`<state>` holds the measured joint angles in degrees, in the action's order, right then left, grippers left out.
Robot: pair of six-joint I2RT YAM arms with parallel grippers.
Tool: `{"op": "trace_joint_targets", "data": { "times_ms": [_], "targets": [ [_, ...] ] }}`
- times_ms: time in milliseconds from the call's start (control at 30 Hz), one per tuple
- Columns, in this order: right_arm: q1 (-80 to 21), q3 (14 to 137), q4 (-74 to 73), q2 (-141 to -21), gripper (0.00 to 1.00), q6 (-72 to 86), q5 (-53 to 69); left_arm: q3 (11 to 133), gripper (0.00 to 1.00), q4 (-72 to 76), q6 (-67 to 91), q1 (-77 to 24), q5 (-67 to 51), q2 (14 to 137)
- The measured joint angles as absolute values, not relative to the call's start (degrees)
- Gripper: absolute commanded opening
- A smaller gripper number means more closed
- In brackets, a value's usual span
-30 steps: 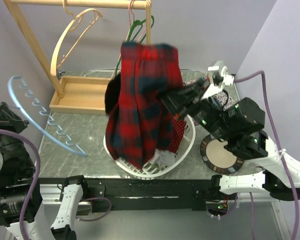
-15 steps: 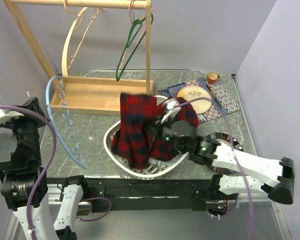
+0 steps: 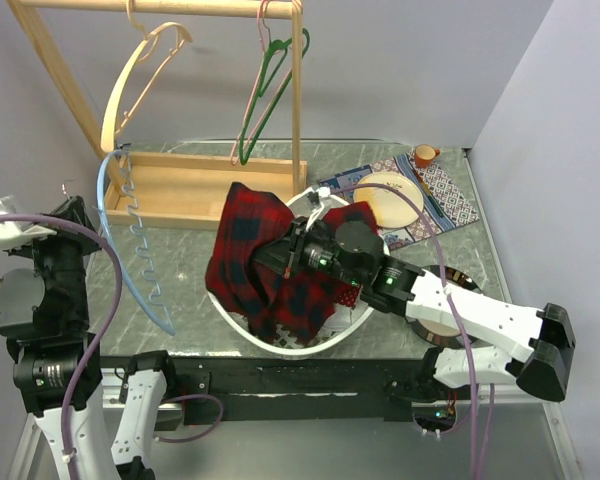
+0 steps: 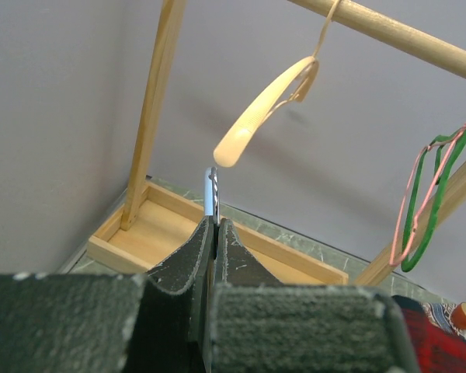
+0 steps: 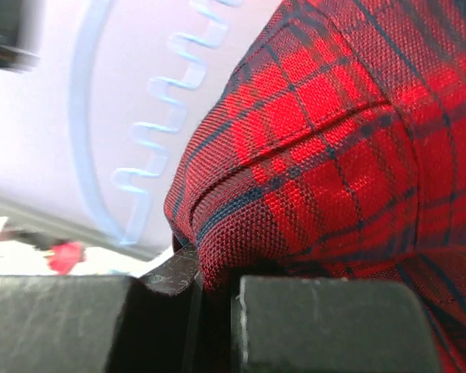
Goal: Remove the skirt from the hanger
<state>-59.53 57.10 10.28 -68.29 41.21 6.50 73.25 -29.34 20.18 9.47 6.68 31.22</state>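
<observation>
Red plaid fold nipped tight in the closed right gripper (image 3: 292,255); skirt (image 3: 242,262) slumped leftward and down from there over the white basket (image 3: 280,346) rim. Farther left, well apart, bare blue hanger (image 3: 130,250) clamped in the shut left gripper (image 4: 215,233).

Robot lab test cell: bare walls (image 3: 430,60), marble-look table (image 3: 185,270), staged wooden clothes rack (image 3: 180,190) & cabling (image 3: 90,290).

Woven tartan cloth skirt (image 5: 318,148); matt wooden rack (image 3: 180,190); hanger (image 4: 210,188) seemingly glossy plastic.
</observation>
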Motion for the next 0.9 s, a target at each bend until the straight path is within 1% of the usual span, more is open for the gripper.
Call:
{"op": "trace_joint_targets", "data": {
  "times_ms": [167,267,400,500,567,667,733,800,833,900],
  "targets": [
    [-58.83,56.55,15.94,-66.26,0.0,47.05,12.32,71.68,0.01,-28.6,20.23,9.47,6.66,30.81],
    [-58.74,56.55,16.29,-65.65,0.0,47.59,12.88,71.13,0.01,-28.47,20.25,9.47,6.24,30.98],
    [-58.52,53.95,13.39,-61.73,0.0,44.75,5.39,71.13,0.01,-28.29,20.21,9.47,5.39,31.11],
    [-57.41,47.59,10.22,-56.62,0.0,43.35,-5.13,71.16,0.01,-28.1,20.18,9.47,5.28,31.11],
    [-55.83,43.59,7.35,-55.37,0.0,43.68,-11.16,71.24,0.01,-28.12,20.08,9.47,5.21,31.09],
    [-54.35,37.74,5.67,-56.69,0.0,45.08,-15.09,71.35,0.01,-28.03,19.22,9.47,4.75,31.09],
    [-54.24,34.13,4.47,-59.77,0.0,46.54,-15.44,71.37,0.01,-27.75,18.68,9.47,4.27,31.09],
    [-54.24,33.01,2.31,-63.61,0.01,48.21,-15.97,71.61,0.01,-27.83,18.11,9.47,3.9,31.27],
    [-54.24,33.06,1.61,-64.84,0.14,48.71,-16.36,72.18,0.01,-28.12,17.74,9.47,3.79,31.59],
    [-54.24,34.0,-0.69,-65.34,0.34,49.5,-17.28,73.56,0.01,-28.23,17.43,9.47,3.51,32.53]
  ]
}}
